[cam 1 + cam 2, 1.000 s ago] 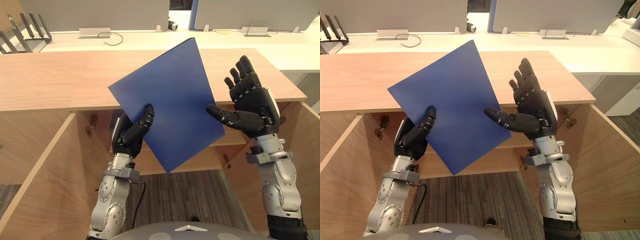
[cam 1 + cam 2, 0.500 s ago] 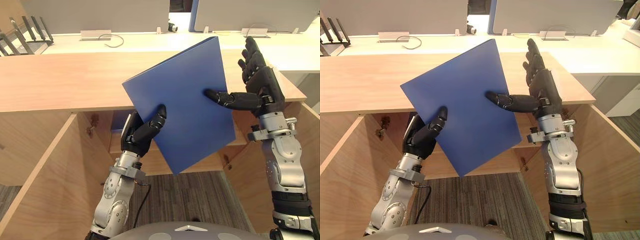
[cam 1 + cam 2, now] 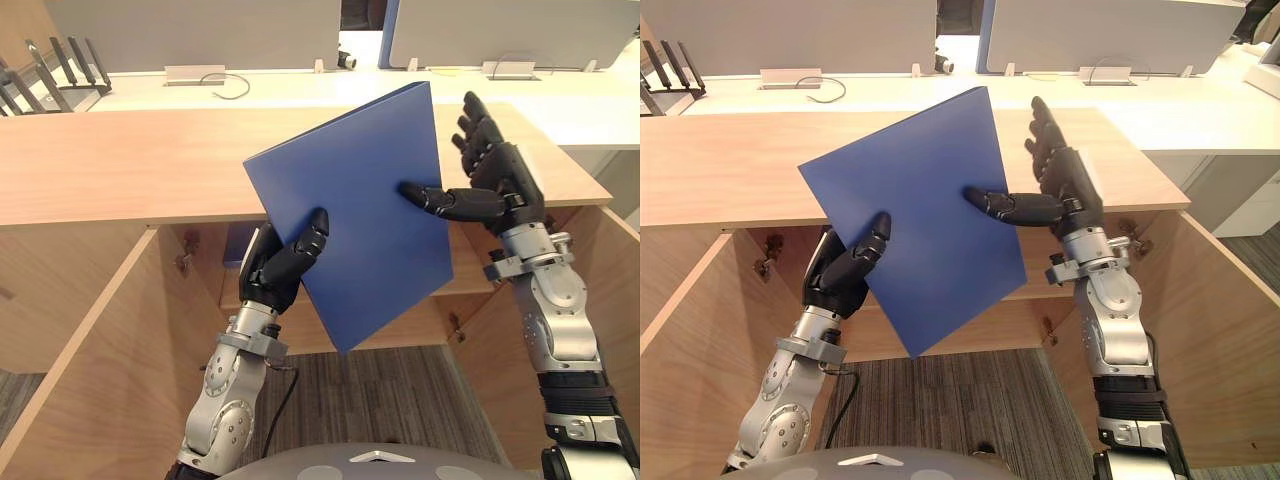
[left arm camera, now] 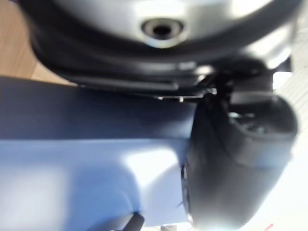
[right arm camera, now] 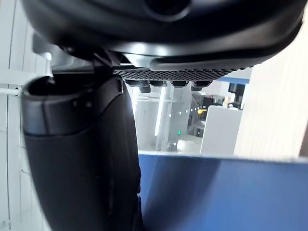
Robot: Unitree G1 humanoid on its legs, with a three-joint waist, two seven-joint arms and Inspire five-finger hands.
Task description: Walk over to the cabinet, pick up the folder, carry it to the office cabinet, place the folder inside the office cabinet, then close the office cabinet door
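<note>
**Blue folder held up in front of open cabinet**

Left eye view: the folder (image 3: pixel 355 215) is tilted in the air above the cabinet (image 3: pixel 120 160), whose doors (image 3: pixel 90 370) stand open. The left hand (image 3: pixel 268 272) pinches the folder's lower left edge, thumb on the front and palm behind. The right hand (image 3: pixel 497 178) has its fingers straight and spread beside the right edge, with the thumb tip resting on the front face.

Left wrist view: thumb (image 4: pixel 236 159) pressed against the blue cover.

Right wrist view: thumb (image 5: pixel 82 159) lies along the blue cover, fingers straight.
</note>
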